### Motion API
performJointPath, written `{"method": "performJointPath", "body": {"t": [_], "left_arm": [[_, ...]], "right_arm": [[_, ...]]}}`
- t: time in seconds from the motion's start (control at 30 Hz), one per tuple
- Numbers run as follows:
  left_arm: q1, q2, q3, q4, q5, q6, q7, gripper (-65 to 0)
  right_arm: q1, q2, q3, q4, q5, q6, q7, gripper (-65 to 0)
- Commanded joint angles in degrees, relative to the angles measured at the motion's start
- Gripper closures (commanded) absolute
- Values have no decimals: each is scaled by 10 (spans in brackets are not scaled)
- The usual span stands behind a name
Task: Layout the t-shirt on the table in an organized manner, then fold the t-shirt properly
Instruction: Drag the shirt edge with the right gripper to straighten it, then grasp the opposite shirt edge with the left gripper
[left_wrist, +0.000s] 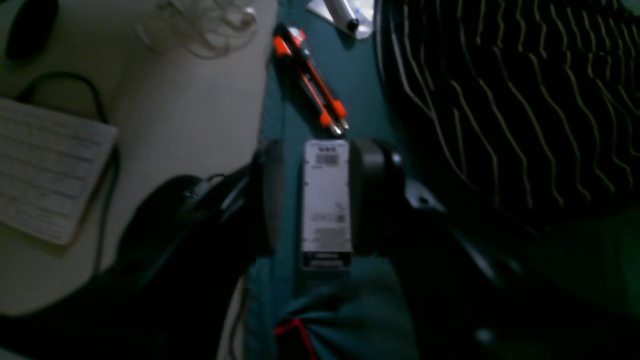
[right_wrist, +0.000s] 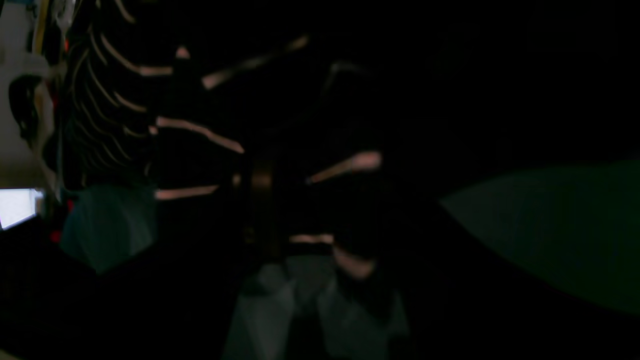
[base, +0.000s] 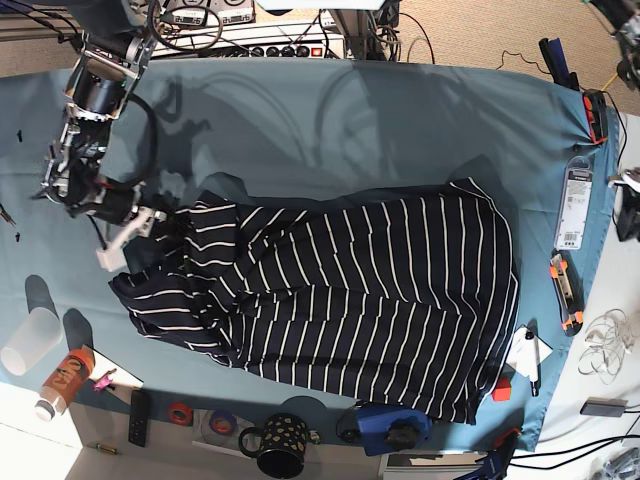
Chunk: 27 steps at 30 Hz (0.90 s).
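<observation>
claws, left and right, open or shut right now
Left claw: open, holding nothing.
Right claw: at the shirt edge; cannot be told.

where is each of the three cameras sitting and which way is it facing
left wrist: on the left arm, looking down past the open left gripper at a white packaged item, orange utility knife and the t-shirt.
right wrist: on the right arm, close over the t-shirt; very dark, fingers hard to make out.
base: overhead, facing down on the table; right gripper at the shirt's edge.
shared: shirt in all; knife and package in left wrist and base.
</observation>
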Motion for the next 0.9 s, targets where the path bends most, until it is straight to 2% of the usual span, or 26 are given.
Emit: {"method": "performJointPath", "body": {"t": [0.0, 0.1, 0.17, 0.27, 0.4, 0.5, 0.6, 0.8, 0.87], "left_arm": [[-3, -8, -4, 8, -9, 0, -15, -217], [-3, 6, -4, 8, -16, 0, -12, -217], [-3, 16, -4, 8, -27, -6, -12, -221], [0, 35, 5, 8, -45, -45, -11, -265], [18, 64, 71, 8, -50, -40, -13, -288], [21, 92, 138, 8, -34, -19, -13, -288], [19, 116, 185, 8, -2, 17, -14, -288], [16, 194, 189, 8, 64, 87, -15, -288], [16, 216, 176, 8, 67, 95, -15, -288]], "right_arm": [[13, 13, -1, 9, 15, 3, 18, -227], [13, 13, -1, 9, 14, 3, 25, -199], [13, 13, -1, 9, 3, 3, 25, -121], [13, 13, -1, 9, -24, 3, 26, -1], [13, 13, 1, 9, -46, 3, 33, 0], [13, 13, 8, 10, -45, 3, 43, 0], [13, 13, 8, 10, -45, 3, 42, 0], [13, 15, 8, 10, -46, 3, 34, 0], [13, 15, 8, 10, -46, 3, 32, 0]]}}
